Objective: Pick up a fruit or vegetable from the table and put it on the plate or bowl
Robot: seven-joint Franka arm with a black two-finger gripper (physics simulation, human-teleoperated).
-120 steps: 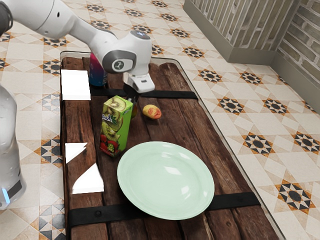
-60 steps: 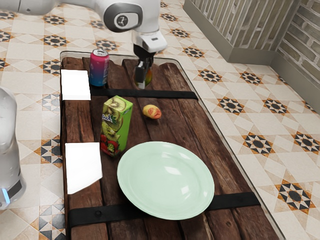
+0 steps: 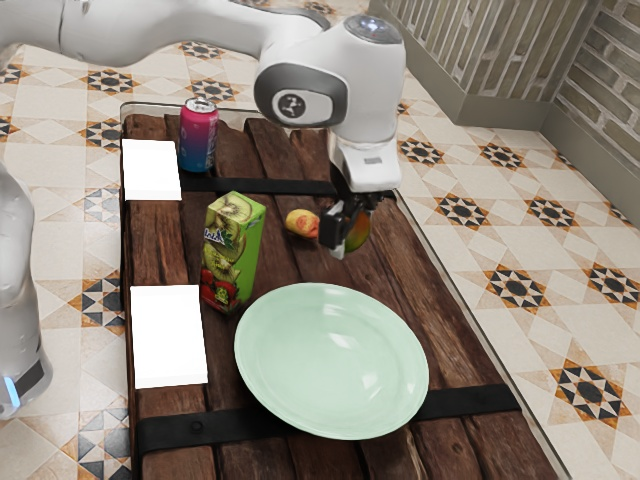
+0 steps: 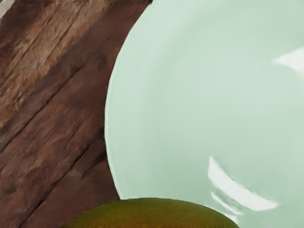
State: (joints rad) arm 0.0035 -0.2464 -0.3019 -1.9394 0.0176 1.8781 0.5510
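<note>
My black gripper [image 3: 347, 232] is shut on a green and orange fruit [image 3: 354, 231], held in the air just beyond the far rim of the pale green plate [image 3: 330, 358]. The same fruit [image 4: 152, 214] bulges at the wrist view's lower edge, with the plate [image 4: 209, 95] under the hand and beyond it. A second small yellow and red fruit [image 3: 302, 223] lies on the dark wooden table [image 3: 400, 250], right beside my fingers on the exterior view's left.
A green kiwi juice carton [image 3: 229, 251] stands upright left of the plate. A pink and blue can [image 3: 198, 136] is at the table's far end. Two bright white patches of light lie along the exterior view's left edge of the table.
My arm has carried the held fruit from the table's far end, near the can, toward the plate and lower. It now hangs beside the small fruit.
</note>
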